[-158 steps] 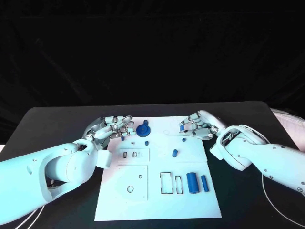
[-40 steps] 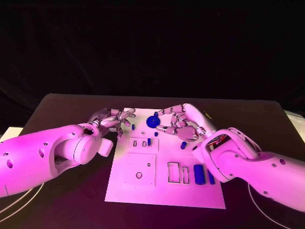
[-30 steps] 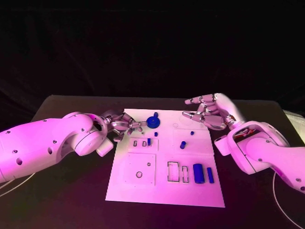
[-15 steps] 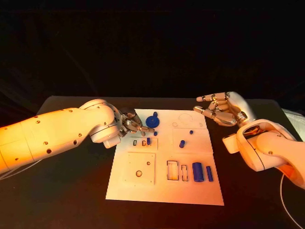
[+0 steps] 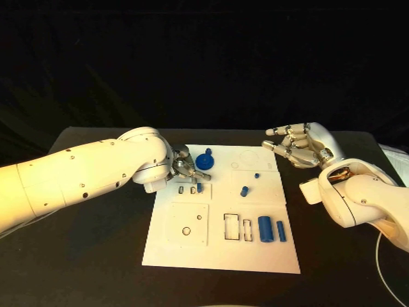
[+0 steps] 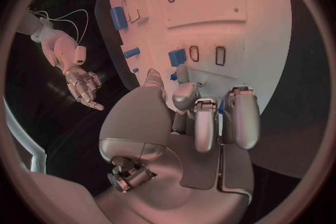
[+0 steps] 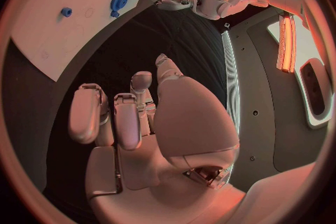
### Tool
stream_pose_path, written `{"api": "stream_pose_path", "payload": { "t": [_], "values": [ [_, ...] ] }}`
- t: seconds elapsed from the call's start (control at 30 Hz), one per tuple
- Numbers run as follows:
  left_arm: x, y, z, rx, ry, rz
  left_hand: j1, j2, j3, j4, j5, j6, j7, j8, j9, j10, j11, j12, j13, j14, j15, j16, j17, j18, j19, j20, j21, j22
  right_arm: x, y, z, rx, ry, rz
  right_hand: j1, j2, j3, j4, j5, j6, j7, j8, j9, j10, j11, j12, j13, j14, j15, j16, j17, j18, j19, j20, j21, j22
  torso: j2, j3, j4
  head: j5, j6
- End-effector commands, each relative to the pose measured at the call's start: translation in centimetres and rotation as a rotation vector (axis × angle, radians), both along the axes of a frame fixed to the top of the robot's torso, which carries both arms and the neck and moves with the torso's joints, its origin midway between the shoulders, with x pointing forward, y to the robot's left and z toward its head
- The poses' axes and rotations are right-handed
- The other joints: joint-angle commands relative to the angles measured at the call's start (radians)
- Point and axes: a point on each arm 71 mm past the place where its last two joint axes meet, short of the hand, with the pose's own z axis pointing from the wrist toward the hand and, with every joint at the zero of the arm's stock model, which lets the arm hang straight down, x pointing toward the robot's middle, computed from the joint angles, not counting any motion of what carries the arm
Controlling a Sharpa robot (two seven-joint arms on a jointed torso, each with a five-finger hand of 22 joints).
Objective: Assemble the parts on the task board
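Parts on the task board (image 5: 260, 256): small blue pieces on a white plate at table centre. A gear-like part (image 5: 206, 161) sits toward 12 o'clock on the board, a short peg (image 5: 244, 190) near the middle, and two upright blue blocks (image 5: 265, 228) toward 4 o'clock beside outlined slots.

Handling judgement: the pieces look rigid, light and smooth, likely moulded plastic; they should take a fingertip pinch across their flat or narrow sides, and could slip or tip if nudged.

Left hand (image 5: 188, 169) hangs over the board's 10 o'clock area, fingers curled downward; whether it pinches a piece cannot be told from the pictures. Right hand (image 5: 300, 146) is off the board toward 2 o'clock, fingers loosely apart, holding nothing.

No brands, labels or readable writing seen.
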Motion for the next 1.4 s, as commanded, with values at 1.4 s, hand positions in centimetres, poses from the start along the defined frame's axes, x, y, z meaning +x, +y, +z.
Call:
{"api": "stream_pose_path", "payload": {
  "t": [1.4],
  "values": [
    [0.8, -1.5, -0.6, 0.126, 0.061, -0.089, 0.049, 0.051, -0.012, -0.006, -0.003, -0.028, -0.009, 0.037, 0.069, 0.013, -0.006, 0.012, 0.009, 0.103, -0.011, 0.003, 0.263, -0.021, 0.014, -0.009, 0.01, 0.067, 0.1, 0.8, -0.7, 0.003, 0.033, 0.031, -0.006, 0.007, -0.004, 0.007, 0.006, -0.004, -0.002, 0.0, 0.001, -0.006, -0.001, 0.0, -0.002, 0.049, 0.007, -0.006, 0.014, 0.01, -0.007, -0.001, -0.005, -0.002, 0.001, -0.0008, 0.0004, 0.005, -0.02]
  ]
}}
